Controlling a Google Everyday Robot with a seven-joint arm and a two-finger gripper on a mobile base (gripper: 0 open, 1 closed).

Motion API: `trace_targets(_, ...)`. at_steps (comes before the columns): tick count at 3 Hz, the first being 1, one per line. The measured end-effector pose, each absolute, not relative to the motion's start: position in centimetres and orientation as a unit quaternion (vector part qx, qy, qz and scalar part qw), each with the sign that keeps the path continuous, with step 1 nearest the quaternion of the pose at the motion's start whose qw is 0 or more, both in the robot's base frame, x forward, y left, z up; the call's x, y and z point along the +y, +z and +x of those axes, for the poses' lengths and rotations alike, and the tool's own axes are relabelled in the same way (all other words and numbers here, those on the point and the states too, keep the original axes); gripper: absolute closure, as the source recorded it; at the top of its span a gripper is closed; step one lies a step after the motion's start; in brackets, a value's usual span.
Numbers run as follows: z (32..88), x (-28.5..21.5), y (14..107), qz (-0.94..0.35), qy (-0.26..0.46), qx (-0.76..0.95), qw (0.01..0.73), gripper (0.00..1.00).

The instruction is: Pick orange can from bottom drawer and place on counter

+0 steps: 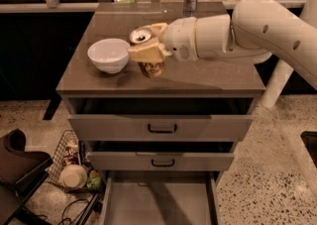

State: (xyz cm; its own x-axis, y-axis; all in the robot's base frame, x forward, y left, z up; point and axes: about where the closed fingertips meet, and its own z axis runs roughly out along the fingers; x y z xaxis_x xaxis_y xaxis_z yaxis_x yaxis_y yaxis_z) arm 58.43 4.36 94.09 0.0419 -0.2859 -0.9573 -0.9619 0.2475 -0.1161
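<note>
My gripper (148,50) reaches in from the right over the counter (208,78) and is shut on the orange can (150,68). The can's silver top with its pull tab shows between the tan fingers (143,54), and its orange-brown body hangs below them, just above or touching the counter's front left part. The bottom drawer (158,201) stands pulled open at the foot of the cabinet, with a bare grey floor.
A white bowl (108,55) sits on the counter just left of the can. A tall slim silver can (190,0) stands at the counter's back edge. The two upper drawers (161,128) are slightly open. A wire basket (74,169) with clutter sits on the floor at left.
</note>
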Motion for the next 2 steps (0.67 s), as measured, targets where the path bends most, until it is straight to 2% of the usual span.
trace_targets(2,68.3,2.0,94.9,-0.497,0.358,0.619,0.492,1.00)
